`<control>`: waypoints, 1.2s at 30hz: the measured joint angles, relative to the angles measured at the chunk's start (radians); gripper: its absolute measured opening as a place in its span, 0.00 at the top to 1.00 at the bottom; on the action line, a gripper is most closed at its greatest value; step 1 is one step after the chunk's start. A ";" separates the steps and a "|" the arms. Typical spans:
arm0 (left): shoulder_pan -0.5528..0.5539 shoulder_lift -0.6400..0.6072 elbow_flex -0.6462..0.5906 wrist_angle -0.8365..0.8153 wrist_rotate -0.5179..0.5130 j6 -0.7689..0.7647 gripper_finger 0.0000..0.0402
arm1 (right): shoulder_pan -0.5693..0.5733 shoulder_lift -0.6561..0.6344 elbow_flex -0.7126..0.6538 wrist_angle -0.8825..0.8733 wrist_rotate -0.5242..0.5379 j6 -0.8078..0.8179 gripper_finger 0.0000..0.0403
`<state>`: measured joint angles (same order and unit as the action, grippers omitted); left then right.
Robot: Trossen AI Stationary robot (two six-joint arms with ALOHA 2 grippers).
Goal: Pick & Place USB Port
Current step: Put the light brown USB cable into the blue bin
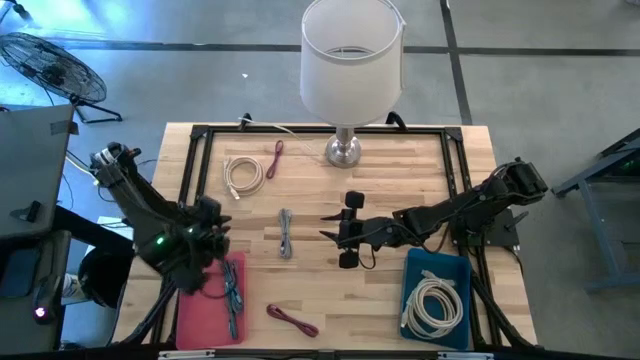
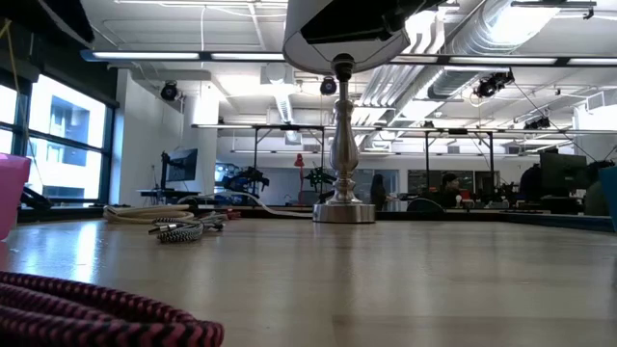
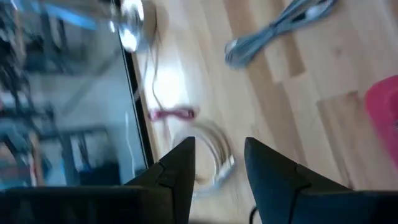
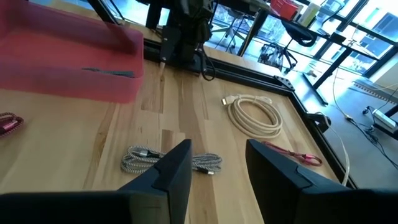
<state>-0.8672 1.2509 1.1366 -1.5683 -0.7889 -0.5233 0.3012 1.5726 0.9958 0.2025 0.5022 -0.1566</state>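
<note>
Several USB cables lie flat on the wooden table: a grey braided one (image 1: 286, 235) at the middle, a white coil (image 1: 243, 173), a red one (image 1: 275, 158) at the far side and a maroon one (image 1: 292, 318) at the near edge. A teal cable (image 1: 232, 290) lies in the pink tray (image 1: 200, 310). My right gripper (image 1: 326, 226) hovers open just right of the grey cable (image 4: 171, 160), which shows beyond its fingertips (image 4: 217, 152). My left gripper (image 1: 212, 218) is open above the pink tray's far end, holding nothing (image 3: 219, 149).
A lamp stands on its metal base (image 1: 344, 152) at the table's far middle, its white shade (image 1: 350, 55) overhanging. A blue bin (image 1: 452, 268) at the near right holds a white cable coil (image 1: 432, 305). A black frame (image 1: 190, 160) borders the table.
</note>
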 joint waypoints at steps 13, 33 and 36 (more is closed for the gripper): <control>0.409 -0.036 0.000 0.106 0.148 0.387 0.62 | 0.000 0.000 0.000 -0.056 -0.004 0.004 0.65; 0.986 -0.013 -0.003 0.295 0.359 0.615 0.43 | 0.000 0.000 -0.019 -0.115 -0.037 0.020 0.65; 1.060 0.010 -0.024 0.340 0.441 0.676 0.43 | 0.000 0.000 -0.027 -0.112 -0.039 0.026 0.65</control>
<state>0.1932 1.2609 1.1127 -1.2279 -0.3475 0.1531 0.3016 1.5723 0.9689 0.0904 0.4633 -0.1307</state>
